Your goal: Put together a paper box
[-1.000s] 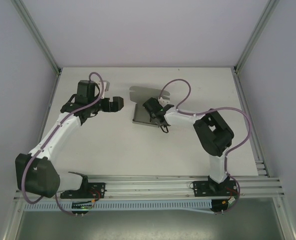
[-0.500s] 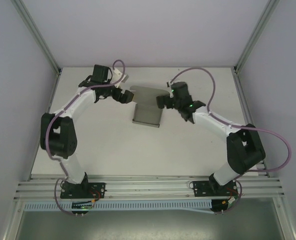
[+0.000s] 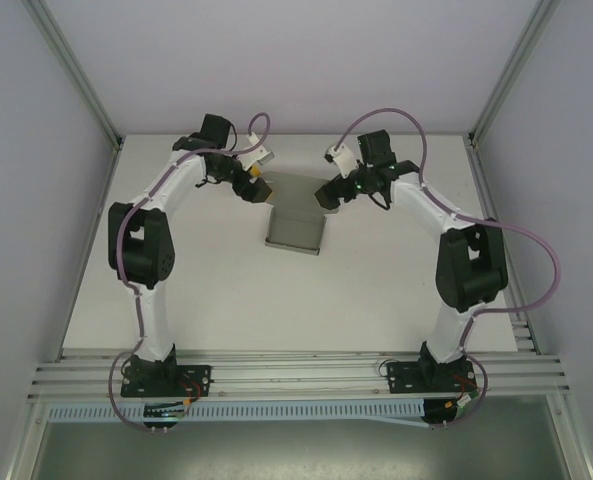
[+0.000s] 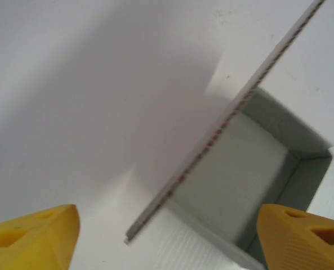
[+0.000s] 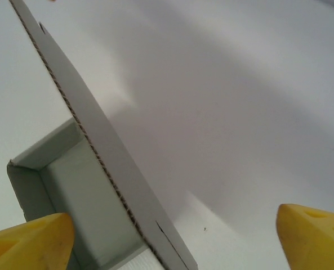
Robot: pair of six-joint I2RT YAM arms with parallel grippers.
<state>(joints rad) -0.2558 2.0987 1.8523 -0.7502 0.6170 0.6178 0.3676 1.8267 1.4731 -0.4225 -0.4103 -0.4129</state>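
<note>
The paper box (image 3: 294, 232) is a grey open tray in the middle of the white table, and its lid flap (image 3: 294, 186) stands up at the far side. My left gripper (image 3: 260, 192) is at the flap's left end and my right gripper (image 3: 327, 195) at its right end. In the left wrist view the yellow fingertips (image 4: 34, 241) stand wide apart, the flap's edge (image 4: 223, 121) runs between them untouched, and the tray's inside (image 4: 240, 180) lies beyond. The right gripper (image 5: 172, 242) is also open, with the flap (image 5: 116, 163) between its fingers and the tray (image 5: 79, 202) on the left.
Aluminium frame posts (image 3: 76, 75) rise at the table's far corners, with white walls behind and at both sides. A metal rail (image 3: 296, 370) carrying both arm bases runs along the near edge. Bare table (image 3: 226, 290) lies in front of the box.
Both arms have reached farther back. The right gripper has left the box's top and moved to the flap's right end. The left gripper has come in to the flap's left end.
</note>
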